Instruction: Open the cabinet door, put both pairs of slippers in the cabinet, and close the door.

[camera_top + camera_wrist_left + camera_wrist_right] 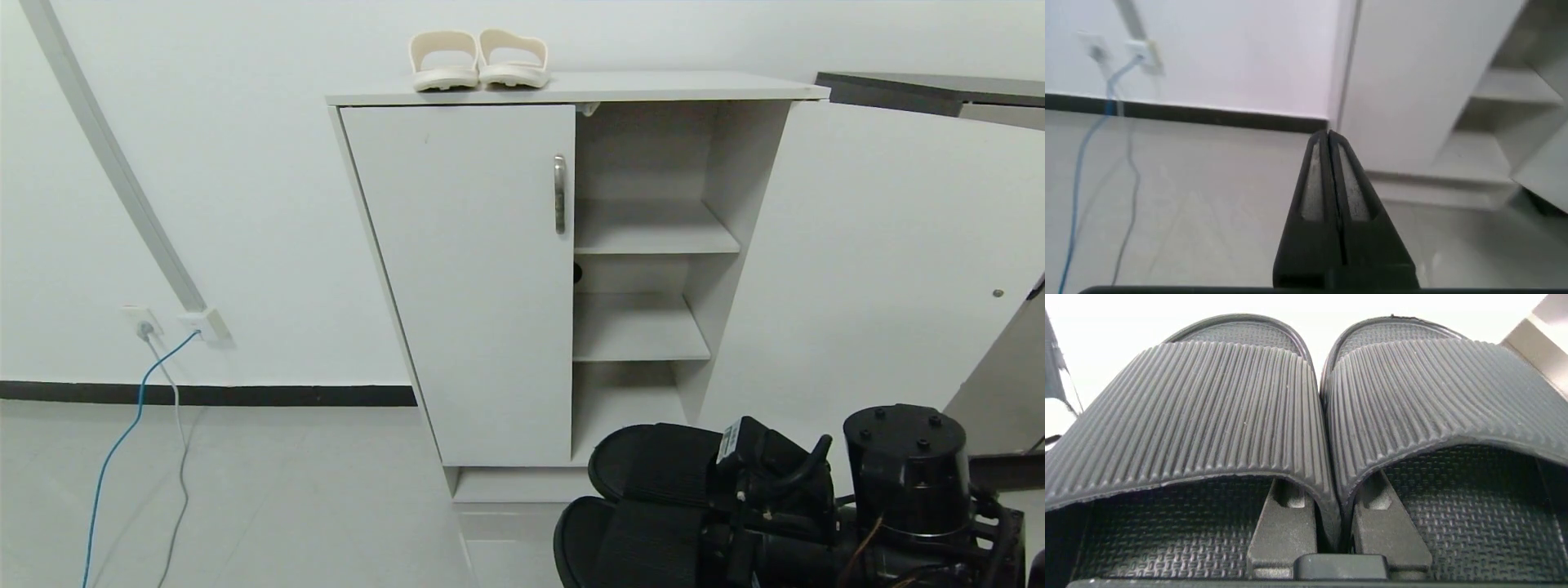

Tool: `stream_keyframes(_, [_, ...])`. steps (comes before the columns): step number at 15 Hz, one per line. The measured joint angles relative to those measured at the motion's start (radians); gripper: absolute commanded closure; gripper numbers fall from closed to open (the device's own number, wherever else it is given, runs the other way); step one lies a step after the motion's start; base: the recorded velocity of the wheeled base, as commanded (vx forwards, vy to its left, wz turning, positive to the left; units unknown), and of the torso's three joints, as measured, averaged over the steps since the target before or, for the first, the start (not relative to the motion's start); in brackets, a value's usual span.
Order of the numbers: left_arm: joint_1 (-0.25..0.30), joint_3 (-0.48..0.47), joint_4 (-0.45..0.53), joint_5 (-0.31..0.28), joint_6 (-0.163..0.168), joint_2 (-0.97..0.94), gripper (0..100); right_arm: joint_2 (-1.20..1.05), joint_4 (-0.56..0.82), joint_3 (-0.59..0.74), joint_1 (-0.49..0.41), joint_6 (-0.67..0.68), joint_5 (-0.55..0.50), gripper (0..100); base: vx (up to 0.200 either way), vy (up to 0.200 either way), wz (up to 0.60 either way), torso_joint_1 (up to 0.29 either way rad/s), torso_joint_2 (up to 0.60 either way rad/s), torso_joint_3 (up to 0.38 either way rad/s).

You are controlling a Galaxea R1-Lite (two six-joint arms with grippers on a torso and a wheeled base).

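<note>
You've got R pincer (1331, 527) clamped on black slippers (645, 474), low before cabinet (735, 163). R door (882, 269) open, L door (465, 286) shut. White pair (478, 61) on top. L pincer (1329, 188) clenched, empty, over floor (1208, 220).

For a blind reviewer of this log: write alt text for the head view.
A pair of black slippers, clamped by the right gripper, hangs low in the foreground before a white cabinet whose right door stands open, showing its shelves. A pair of cream slippers rests on the cabinet's top; its left door is shut.
</note>
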Motion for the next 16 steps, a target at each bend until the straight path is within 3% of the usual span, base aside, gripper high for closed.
stream_keyframes(2, [0.028, 0.067, 0.008, -0.052, 0.027, -0.111, 100, 0.0, 0.0, 0.001, 0.002, 0.0, 0.001, 100, 0.0, 0.0, 0.0, 0.0, 0.0, 0.0])
stream_keyframes(4, [0.041, 0.108, 0.012, -0.171, 0.04, -0.183, 100, 0.003, 0.0, 0.001, 0.003, 0.001, 0.001, 100, 0.0, 0.0, 0.0, 0.0, 0.0, 0.0])
stream_keyframes(8, [0.046, 0.121, 0.013, -0.19, 0.043, -0.229, 100, 0.032, 0.0, -0.029, 0.007, 0.041, -0.049, 100, 0.0, 0.0, 0.0, 0.0, 0.0, 0.0])
stream_keyframes(10, [0.047, 0.122, 0.013, -0.191, 0.043, -0.235, 100, 0.06, -0.002, -0.067, 0.033, 0.116, -0.196, 100, 0.0, 0.0, 0.0, 0.0, 0.0, 0.0])
stream_keyframes(13, [0.046, 0.123, 0.014, -0.189, 0.042, -0.239, 100, 0.138, -0.065, -0.133, 0.108, 0.264, -0.498, 100, 0.0, 0.0, 0.0, 0.0, 0.0, 0.0])
stream_keyframes(16, [0.046, 0.123, 0.014, -0.191, 0.041, -0.24, 100, 0.261, -0.094, -0.263, 0.166, 0.329, -0.723, 100, 0.0, 0.0, 0.0, 0.0, 0.0, 0.0])
